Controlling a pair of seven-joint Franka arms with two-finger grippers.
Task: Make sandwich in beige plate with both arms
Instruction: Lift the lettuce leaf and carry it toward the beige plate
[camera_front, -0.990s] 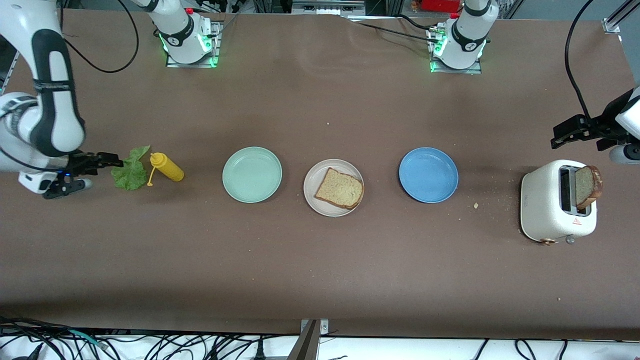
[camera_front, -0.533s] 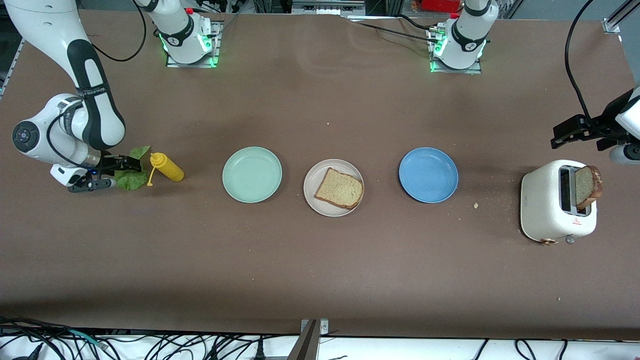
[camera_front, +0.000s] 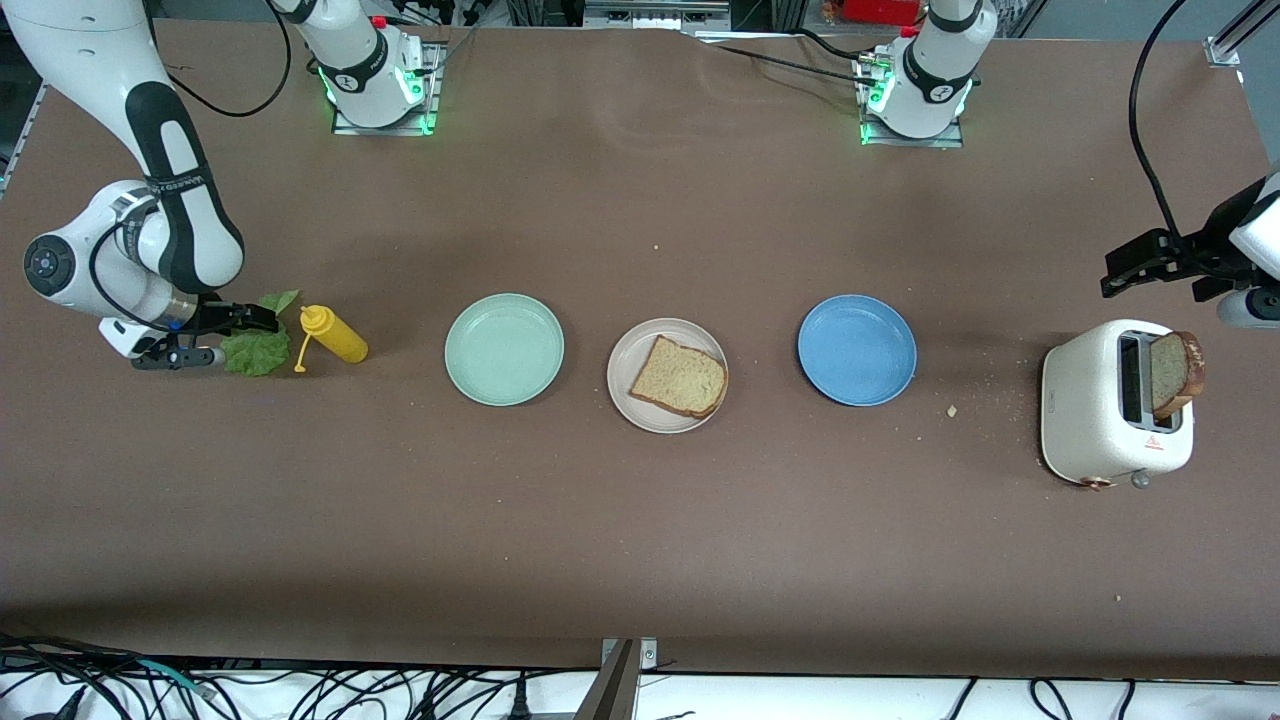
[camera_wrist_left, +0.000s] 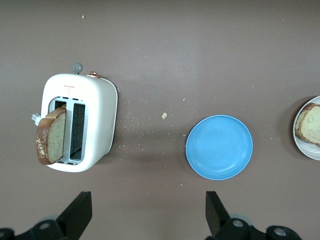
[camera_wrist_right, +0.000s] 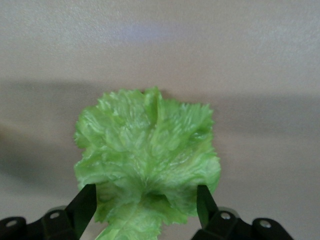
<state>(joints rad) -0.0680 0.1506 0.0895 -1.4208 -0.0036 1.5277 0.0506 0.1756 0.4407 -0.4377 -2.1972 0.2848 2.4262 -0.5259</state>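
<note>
Lettuce (camera_wrist_right: 147, 155) sits between the right gripper (camera_front: 215, 340) fingers — spread, straddling it; left gripper (camera_front: 1135, 265) waits, wide apart, over the toaster (camera_front: 1115, 400).

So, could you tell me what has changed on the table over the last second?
The right gripper swung in toward the yellow bottle and came down on the lettuce leaf, fingers open astride its edge, nothing gripped yet. The left gripper, open above the toaster, waited; plates and bread stayed put.

The right gripper (camera_wrist_right: 145, 202) sits low over the table (camera_wrist_right: 260, 75), its open fingers (camera_wrist_right: 85, 205) flanking the crinkled green lettuce leaf (camera_wrist_right: 147, 157).
</note>
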